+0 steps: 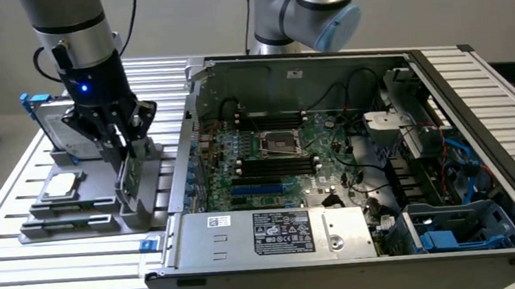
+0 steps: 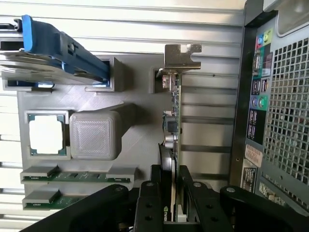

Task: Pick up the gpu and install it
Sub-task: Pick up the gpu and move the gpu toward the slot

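Grip looks made: our gripper (image 1: 127, 149) (image 2: 172, 182) pinches the gpu (image 1: 130, 176) (image 2: 174, 112), which stands on edge in the grey holder (image 1: 71, 225) (image 2: 140, 145), at its top edge; we judge lifting and installing not yet done

Matt plastic holder (image 2: 140, 150), metal-bracketed gpu (image 2: 173, 126)

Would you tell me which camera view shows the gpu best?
The wrist view: the gpu runs edge-on with its green board and silver bracket clear, the gripper closed on it. The exterior view shows it upright in the grey holder, partly hidden by the gripper.
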Controlling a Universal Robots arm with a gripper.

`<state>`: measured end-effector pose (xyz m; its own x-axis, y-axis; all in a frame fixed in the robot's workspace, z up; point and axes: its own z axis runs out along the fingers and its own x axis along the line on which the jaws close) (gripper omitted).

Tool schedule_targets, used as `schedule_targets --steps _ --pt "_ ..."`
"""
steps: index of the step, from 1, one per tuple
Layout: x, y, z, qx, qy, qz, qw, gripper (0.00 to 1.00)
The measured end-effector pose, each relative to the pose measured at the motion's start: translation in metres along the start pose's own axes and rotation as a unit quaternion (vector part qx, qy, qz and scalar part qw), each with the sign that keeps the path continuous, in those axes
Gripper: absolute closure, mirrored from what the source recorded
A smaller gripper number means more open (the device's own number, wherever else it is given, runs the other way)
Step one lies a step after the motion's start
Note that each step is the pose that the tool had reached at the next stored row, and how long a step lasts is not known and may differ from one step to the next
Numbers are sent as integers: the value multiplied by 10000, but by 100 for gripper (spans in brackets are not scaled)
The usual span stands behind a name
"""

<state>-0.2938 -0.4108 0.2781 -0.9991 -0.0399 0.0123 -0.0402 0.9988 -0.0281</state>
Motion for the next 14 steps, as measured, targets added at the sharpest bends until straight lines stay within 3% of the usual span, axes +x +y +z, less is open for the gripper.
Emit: schedule_targets --steps 14 --pt "11 -14 -633 0 0 18 10000 74"
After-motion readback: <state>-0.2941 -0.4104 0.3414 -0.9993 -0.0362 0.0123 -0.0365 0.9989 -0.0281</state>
